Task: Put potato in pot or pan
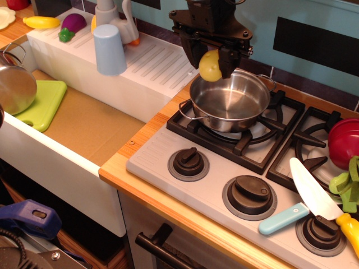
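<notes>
The potato (210,66) is small, round and yellow, smooth like plastic, with a few small dimples on its side. It is up in the air, held by the black gripper (211,63). The gripper's two dark fingers (226,60) are closed around it, one on each side, but most of the potato shows. The potato hangs over the far left edge of the pot (231,100) and does not touch it.

The pot is wide, shallow and shiny, with a thin wire handle on each side. Nothing is inside it. It sits on the black grate of the left burner of the toy stove (219,185).

To the left is a white sink (84,129) with a brown bottom. A green cutting board (42,103) lies in it, and another round steel pot (14,84) sits at the far left, only partly seen. A light blue cup (109,49) stands upside down on the ribbed white rack behind the sink. Near the right edge a toy knife (300,202) with a white blade and a yellow handle lies across the stove knobs.
</notes>
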Motion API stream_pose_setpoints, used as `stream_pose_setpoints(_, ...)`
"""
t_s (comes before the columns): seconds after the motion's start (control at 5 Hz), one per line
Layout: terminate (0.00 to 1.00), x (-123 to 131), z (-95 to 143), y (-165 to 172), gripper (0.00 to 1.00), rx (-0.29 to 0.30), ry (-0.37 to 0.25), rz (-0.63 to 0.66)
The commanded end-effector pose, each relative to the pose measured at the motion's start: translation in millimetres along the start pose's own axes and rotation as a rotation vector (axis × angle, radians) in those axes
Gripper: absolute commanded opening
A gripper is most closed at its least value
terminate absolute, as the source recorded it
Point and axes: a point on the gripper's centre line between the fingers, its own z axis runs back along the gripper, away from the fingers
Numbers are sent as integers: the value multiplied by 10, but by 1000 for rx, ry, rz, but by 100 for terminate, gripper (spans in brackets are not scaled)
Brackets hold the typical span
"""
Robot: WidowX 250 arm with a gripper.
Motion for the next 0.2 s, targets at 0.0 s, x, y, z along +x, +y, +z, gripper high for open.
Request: stream_pose_setpoints(0.0, 100, 109, 85, 25, 100, 4, -41, -4)
